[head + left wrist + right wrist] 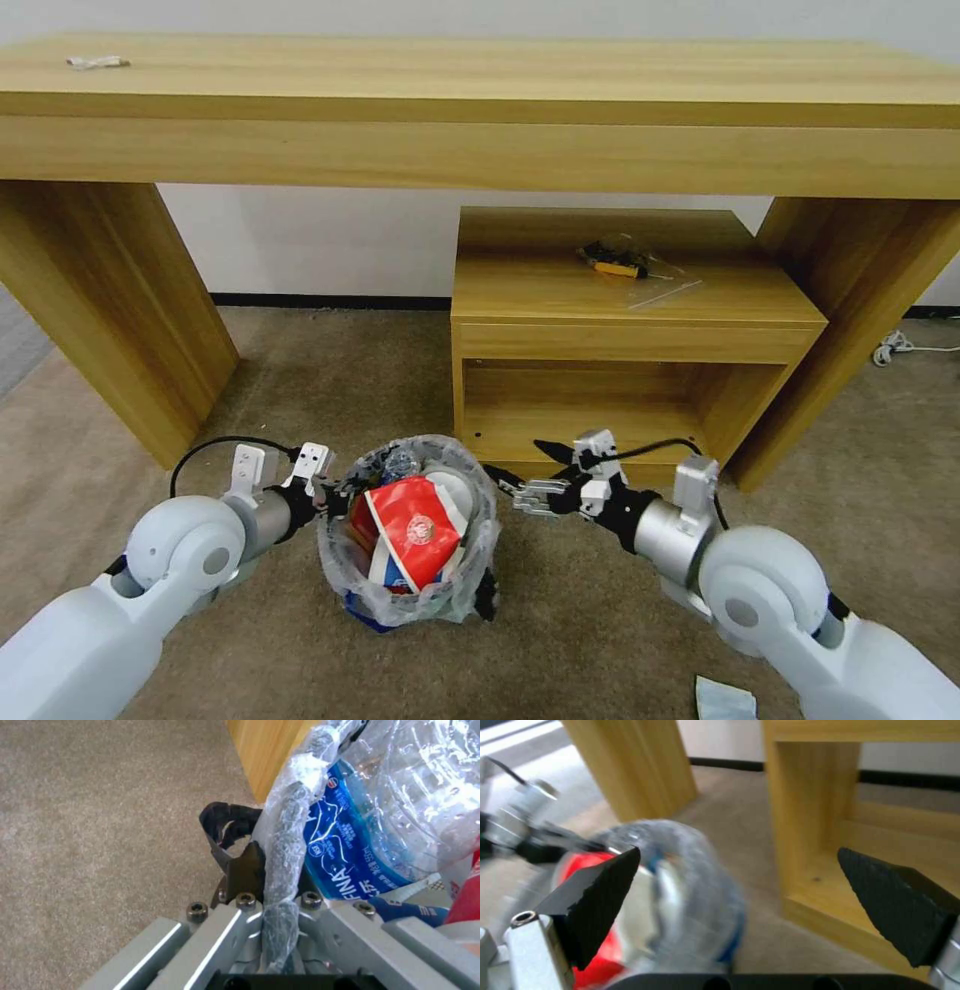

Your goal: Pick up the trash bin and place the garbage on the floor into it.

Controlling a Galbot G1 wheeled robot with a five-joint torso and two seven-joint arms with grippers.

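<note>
Nearest us, our left claw (335, 492) pinches the trash bin (410, 535) rim at nine o'clock, steadying it above the floor (300, 400); our right claw (520, 492) gapes empty at three o'clock, garbage (412, 530) inside

1 trash bin (408, 545), 2 grippers, 1 mask (725, 697) (on floor).

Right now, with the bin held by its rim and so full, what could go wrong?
1. The left gripper pinches only the bag-wrapped rim of the trash bin; the plastic could slip or tear.
2. The red-white carton stands above the rim and may tip out.
3. The right gripper, jaws open, hangs close beside the bin and could knock it.
</note>
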